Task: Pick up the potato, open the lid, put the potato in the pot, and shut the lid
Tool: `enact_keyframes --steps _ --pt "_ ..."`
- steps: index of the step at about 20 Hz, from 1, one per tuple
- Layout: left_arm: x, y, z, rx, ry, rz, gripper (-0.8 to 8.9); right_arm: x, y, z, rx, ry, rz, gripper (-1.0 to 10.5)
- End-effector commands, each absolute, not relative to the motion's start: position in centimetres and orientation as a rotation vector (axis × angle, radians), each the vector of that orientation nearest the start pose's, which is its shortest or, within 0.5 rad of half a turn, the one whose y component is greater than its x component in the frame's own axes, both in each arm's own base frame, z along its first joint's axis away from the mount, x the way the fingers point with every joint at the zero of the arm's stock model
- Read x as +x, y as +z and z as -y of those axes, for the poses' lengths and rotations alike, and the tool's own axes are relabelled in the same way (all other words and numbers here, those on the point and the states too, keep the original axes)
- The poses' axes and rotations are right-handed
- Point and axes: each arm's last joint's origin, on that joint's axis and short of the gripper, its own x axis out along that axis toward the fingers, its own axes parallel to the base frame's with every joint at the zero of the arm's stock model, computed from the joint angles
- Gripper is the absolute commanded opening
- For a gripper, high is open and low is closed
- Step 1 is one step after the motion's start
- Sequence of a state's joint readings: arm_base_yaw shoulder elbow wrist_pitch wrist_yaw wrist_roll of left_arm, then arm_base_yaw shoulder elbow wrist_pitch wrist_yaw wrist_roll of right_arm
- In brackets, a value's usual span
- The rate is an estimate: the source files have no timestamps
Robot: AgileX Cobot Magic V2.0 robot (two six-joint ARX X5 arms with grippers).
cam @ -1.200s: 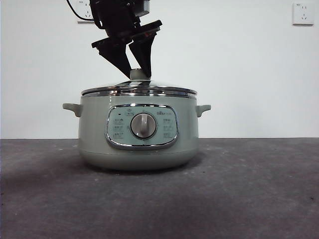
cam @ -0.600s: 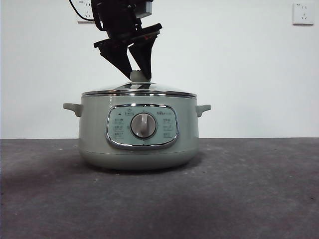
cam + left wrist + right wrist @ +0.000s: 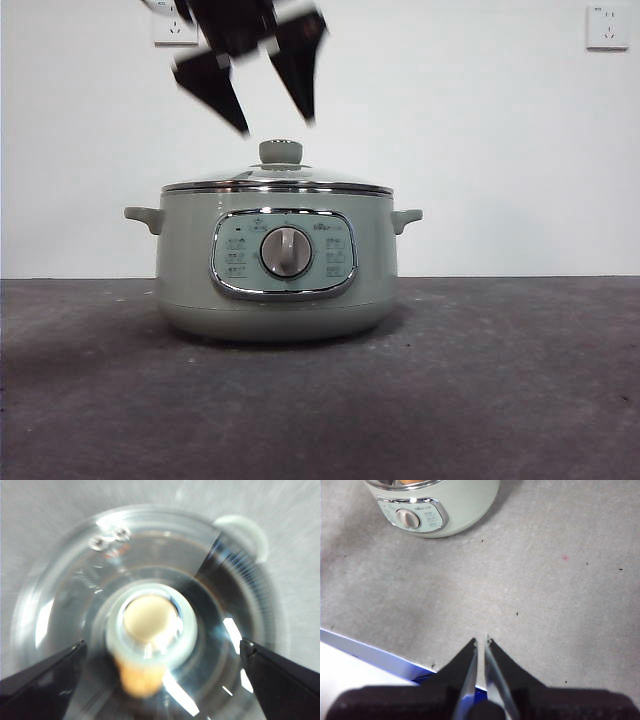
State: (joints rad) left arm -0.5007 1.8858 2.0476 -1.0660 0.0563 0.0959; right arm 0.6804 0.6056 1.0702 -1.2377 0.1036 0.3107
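Note:
The pale green pot [image 3: 185,270] stands on the dark table with the glass lid [image 3: 310,180] resting on it, green knob [image 3: 280,152] on top. My left gripper [image 3: 277,125] hovers just above the knob, blurred, open and empty. In the left wrist view the lid [image 3: 60,595] and knob [image 3: 150,622] lie straight below the open left gripper [image 3: 162,645], whose jaws stand wide apart. The potato [image 3: 142,680] shows as an orange patch through the glass, inside the pot. My right gripper [image 3: 481,641] is shut and empty, far from the pot [image 3: 465,510].
The table [image 3: 500,380] is dark grey and a white wall stands behind the pot, with a socket [image 3: 607,27] at the top right. A white and blue edge [image 3: 365,652] runs close to the right gripper.
My left gripper has let go of the lid's knob, opened and risen above it. The lid has settled flat on the pot.

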Motion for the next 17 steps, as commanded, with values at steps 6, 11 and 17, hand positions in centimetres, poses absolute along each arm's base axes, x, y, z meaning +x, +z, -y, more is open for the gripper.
enact_keyframes --steps 6,11,17 --pt "24.3 45.8 13.5 0.249 -0.555 -0.828 0.6 5.3 34.8 -3.8 -0.013 0.413 -0.797 0.3" --pt "20.2 48.8 11.3 0.211 -0.556 -0.706 0.59 5.3 34.8 -3.7 -0.027 0.374 -0.782 0.3" --pt "19.3 49.2 10.7 0.276 -0.559 -0.667 0.59 5.4 34.8 -3.7 -0.032 0.36 -0.777 0.3"
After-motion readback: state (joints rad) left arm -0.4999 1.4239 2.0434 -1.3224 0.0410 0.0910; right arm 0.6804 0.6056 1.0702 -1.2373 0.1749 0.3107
